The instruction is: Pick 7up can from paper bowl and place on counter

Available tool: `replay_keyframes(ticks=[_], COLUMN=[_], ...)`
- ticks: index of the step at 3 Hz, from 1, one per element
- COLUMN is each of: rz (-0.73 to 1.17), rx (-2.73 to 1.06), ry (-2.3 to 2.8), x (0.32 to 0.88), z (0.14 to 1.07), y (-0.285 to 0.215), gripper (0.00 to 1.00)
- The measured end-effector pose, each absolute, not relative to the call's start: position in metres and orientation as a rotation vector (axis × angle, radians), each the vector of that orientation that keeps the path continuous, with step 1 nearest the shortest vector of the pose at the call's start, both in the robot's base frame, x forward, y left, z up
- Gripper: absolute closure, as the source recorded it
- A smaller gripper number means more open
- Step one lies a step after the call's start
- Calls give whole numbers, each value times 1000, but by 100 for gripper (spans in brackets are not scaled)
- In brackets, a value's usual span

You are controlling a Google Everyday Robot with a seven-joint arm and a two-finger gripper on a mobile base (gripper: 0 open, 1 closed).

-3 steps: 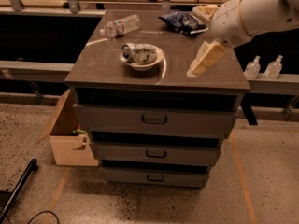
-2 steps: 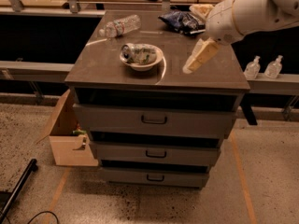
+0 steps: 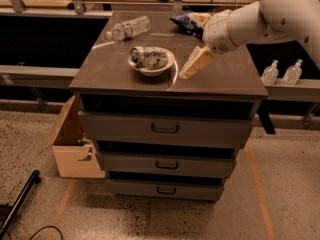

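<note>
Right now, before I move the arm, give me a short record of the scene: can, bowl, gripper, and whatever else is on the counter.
can: lying on its side in the bowl
bowl: upright on the counter, left of centre
counter: top of a three-drawer cabinet
gripper: right of the bowl, apart from it, low over the counter, not on the can
bottle: lying at the back left of the counter
bag: at the back, behind the gripper
box: on the floor, left of the cabinet
</note>
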State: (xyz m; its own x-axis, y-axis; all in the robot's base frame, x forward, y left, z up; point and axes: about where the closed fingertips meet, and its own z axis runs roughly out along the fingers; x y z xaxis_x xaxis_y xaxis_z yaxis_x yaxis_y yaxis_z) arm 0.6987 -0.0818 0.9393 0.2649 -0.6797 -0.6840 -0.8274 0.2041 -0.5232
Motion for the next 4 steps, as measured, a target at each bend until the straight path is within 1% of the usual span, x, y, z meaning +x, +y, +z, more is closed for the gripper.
replay_keyframes(ticks=[2, 4], rz=[255, 360], rx=[-1455, -1431], ry=[1460, 1429], x=[732, 746], z=[924, 917], y=[-33, 23], gripper=[0, 0])
